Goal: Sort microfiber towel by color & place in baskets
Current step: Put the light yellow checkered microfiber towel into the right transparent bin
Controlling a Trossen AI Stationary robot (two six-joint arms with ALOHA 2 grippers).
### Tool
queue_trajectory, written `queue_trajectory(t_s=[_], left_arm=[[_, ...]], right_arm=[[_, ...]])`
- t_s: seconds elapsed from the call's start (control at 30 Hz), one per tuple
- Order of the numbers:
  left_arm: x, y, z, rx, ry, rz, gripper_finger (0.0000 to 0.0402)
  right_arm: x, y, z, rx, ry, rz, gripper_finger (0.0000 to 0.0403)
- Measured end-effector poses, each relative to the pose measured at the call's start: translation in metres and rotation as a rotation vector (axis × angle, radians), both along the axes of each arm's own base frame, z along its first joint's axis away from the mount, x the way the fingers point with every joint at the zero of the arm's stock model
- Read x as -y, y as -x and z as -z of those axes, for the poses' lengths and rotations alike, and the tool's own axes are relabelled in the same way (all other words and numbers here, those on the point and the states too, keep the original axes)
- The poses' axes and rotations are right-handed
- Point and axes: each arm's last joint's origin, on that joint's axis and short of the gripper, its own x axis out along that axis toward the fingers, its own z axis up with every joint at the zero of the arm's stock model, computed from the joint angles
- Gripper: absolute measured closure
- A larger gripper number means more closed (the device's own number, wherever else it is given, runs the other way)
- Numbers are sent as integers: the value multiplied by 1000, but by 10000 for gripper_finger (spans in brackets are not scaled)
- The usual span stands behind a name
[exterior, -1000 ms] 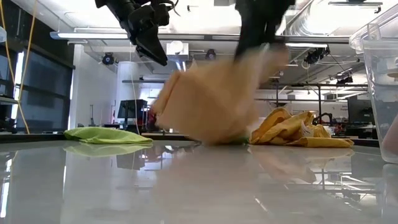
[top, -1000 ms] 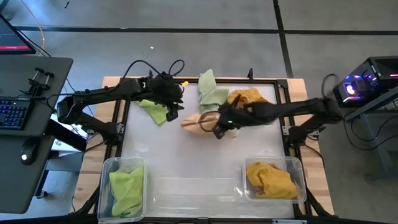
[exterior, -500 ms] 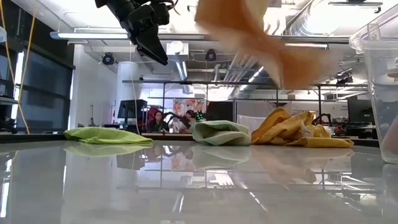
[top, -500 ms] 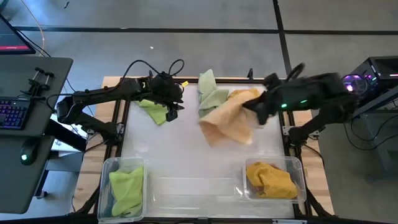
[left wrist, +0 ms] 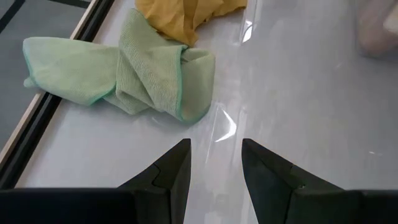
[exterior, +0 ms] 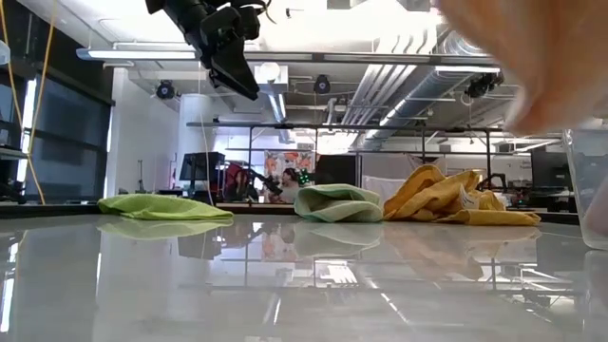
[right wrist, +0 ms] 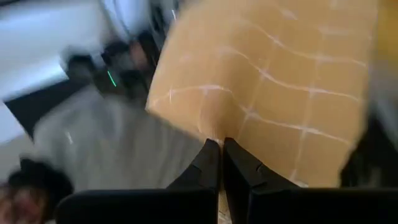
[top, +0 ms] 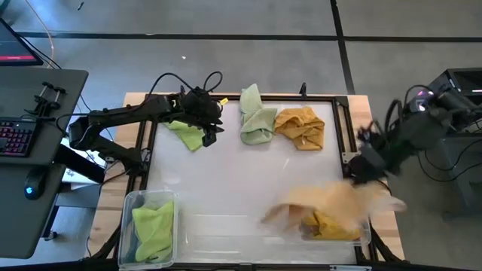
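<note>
My right gripper (top: pixel 367 170) is at the table's right edge, shut on a tan-orange towel (top: pixel 327 205) that streams, blurred, over the right basket (top: pixel 363 226). That see-through basket holds a yellow towel (top: pixel 331 224). The left basket (top: pixel 128 226) holds a lime towel (top: pixel 153 229). My left gripper (top: pixel 209 132) hangs open and empty above the far left of the surface, beside a lime towel (top: pixel 186 134). A pale green towel (top: pixel 257 119) and a yellow towel (top: pixel 301 126) lie at the far edge. My right gripper pinches the tan-orange towel between its two shut fingers (right wrist: pixel 211 158), at a bunched spot (right wrist: pixel 214 132) near one edge; how many layers, I cannot tell. The towel (right wrist: pixel 273 87) is lifted clear of the table and spreads out away from the fingers, above the right basket.
The white work surface (top: pixel 241 181) has a black frame. Its middle and the strip between the two baskets hold nothing. A desk with a keyboard (top: pixel 15 139) stands left of the table, and equipment with lights (top: pixel 444 98) stands on the right.
My right gripper has swung from the middle of the table up and toward the right and near edges, carrying the tan-orange towel. The towel has been lifted clear of the surface and now trails over the right basket. My left gripper has kept still.
</note>
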Motion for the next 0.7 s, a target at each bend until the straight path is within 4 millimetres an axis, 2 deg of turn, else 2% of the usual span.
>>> queue_trajectory(t_s=[0.17, 0.3, 0.53, 0.7], left_arm=[[0, -1, -1, 11, -5, 0, 274], [-1, -3, -3, 41, -18, -1, 274], [-3, -7, -8, 105, -42, -1, 274], [-3, -8, -8, 113, -43, -1, 274]], right_arm=[[-23, 11, 1, -185, -149, -62, 402], [-41, 17, 11, -297, -151, -126, 402], [-72, 5, 56, -443, 26, -140, 402], [-84, -12, 100, -445, 253, -3, 402]])
